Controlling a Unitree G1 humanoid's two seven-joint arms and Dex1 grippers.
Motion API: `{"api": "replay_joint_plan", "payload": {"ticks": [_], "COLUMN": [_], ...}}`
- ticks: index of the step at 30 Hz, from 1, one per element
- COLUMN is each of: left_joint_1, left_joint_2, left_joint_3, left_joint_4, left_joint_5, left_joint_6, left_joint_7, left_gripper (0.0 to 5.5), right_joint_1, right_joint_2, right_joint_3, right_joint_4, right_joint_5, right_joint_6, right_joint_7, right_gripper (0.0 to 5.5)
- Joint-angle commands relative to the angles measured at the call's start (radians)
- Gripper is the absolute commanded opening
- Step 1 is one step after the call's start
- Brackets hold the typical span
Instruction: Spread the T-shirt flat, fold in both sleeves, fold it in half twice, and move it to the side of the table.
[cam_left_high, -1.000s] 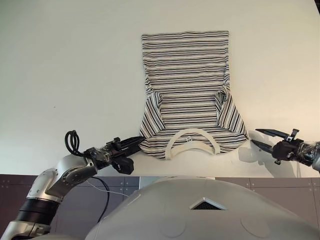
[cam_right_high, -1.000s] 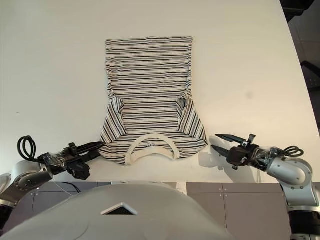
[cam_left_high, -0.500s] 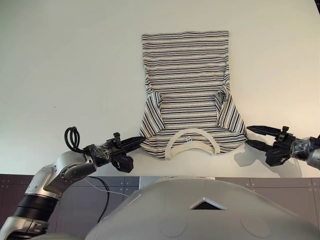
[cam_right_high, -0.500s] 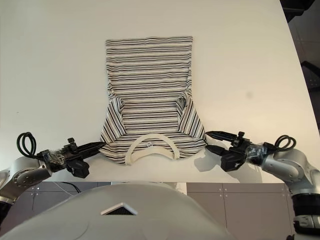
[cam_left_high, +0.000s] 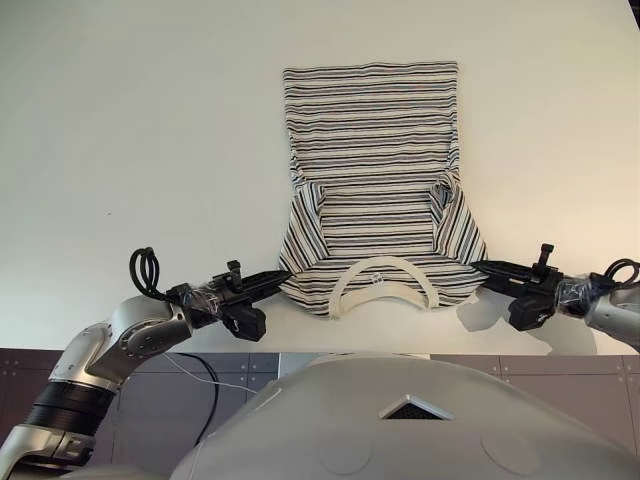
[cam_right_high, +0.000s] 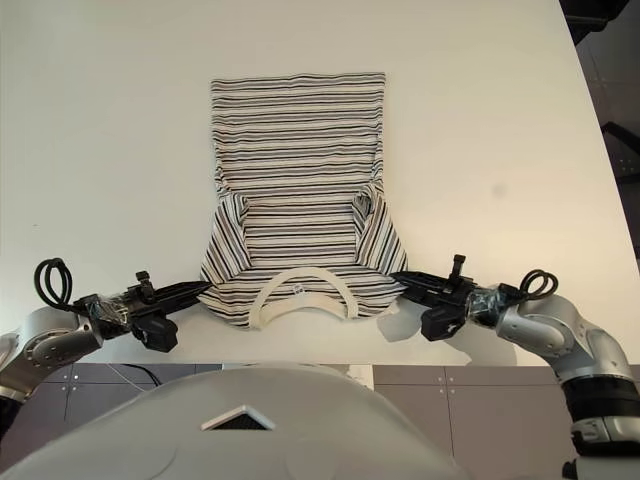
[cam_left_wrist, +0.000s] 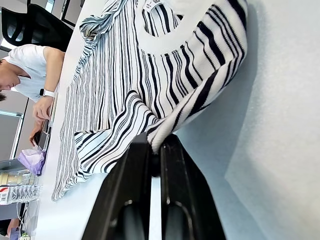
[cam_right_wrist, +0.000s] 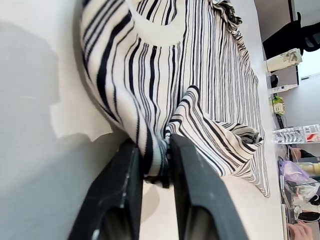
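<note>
Your black-and-white striped cotton T-shirt (cam_left_high: 375, 180) lies on the white tabletop (cam_left_high: 150, 150), sleeves folded in, collar at the near edge. Your left hand (cam_left_high: 278, 277) pinches its near-left shoulder corner. Your right hand (cam_left_high: 480, 267) pinches the near-right corner.

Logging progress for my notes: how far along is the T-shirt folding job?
Done: the striped T-shirt lies flat on the white table with both sleeves folded in. In hand: the left gripper and right gripper each pinch a shoulder corner by the collar. Still to do: both half folds and the move to the table's side.
</note>
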Motion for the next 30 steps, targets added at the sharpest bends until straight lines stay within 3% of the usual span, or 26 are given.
{"api": "replay_joint_plan", "payload": {"ticks": [1,5,9,13,18,20,22,24,27,30], "left_joint_1": [0.017,0.013,0.093,0.259,0.506,0.518,0.376,0.156,-0.161,-0.321], "left_joint_2": [0.009,0.025,0.1,0.212,0.263,0.254,0.261,0.248,0.132,0.016], "left_joint_3": [-0.017,-0.008,0.035,0.185,0.479,0.558,0.545,0.454,0.278,0.148], "left_joint_4": [0.036,-0.044,-0.209,-0.396,-0.584,-0.644,-0.654,-0.614,-0.484,-0.32], "left_joint_5": [-0.023,-0.164,-0.373,-0.66,-0.966,-1.061,-1.117,-1.098,-0.974,-0.833], "left_joint_6": [0.074,0.099,0.174,0.316,0.533,0.626,0.715,0.803,0.884,0.9], "left_joint_7": [-0.056,-0.111,-0.208,-0.322,-0.561,-0.613,-0.577,-0.513,-0.431,-0.398], "left_gripper": [0.1,0.1,0.1,0.1,0.1,0.1,0.1,0.1,0.1,0.1], "right_joint_1": [0.051,0.086,0.158,0.257,0.452,0.435,0.294,0.081,-0.246,-0.5], "right_joint_2": [-0.061,-0.151,-0.301,-0.408,-0.371,-0.363,-0.383,-0.372,-0.253,-0.096], "right_joint_3": [0.064,0.079,-0.015,-0.213,-0.577,-0.652,-0.597,-0.451,-0.21,-0.034], "right_joint_4": [-0.08,-0.273,-0.458,-0.619,-0.851,-0.9,-0.886,-0.824,-0.674,-0.437], "right_joint_5": [0.179,0.423,0.657,0.849,1.04,1.106,1.146,1.111,1.024,0.914], "right_joint_6": [0.172,0.376,0.559,0.733,1.054,1.159,1.224,1.259,1.311,1.334], "right_joint_7": [0.138,0.298,0.441,0.576,0.793,0.831,0.782,0.727,0.731,0.758], "right_gripper": [0.14,0.14,0.14,0.14,0.14,0.14,0.14,0.14,0.14,0.14]}}
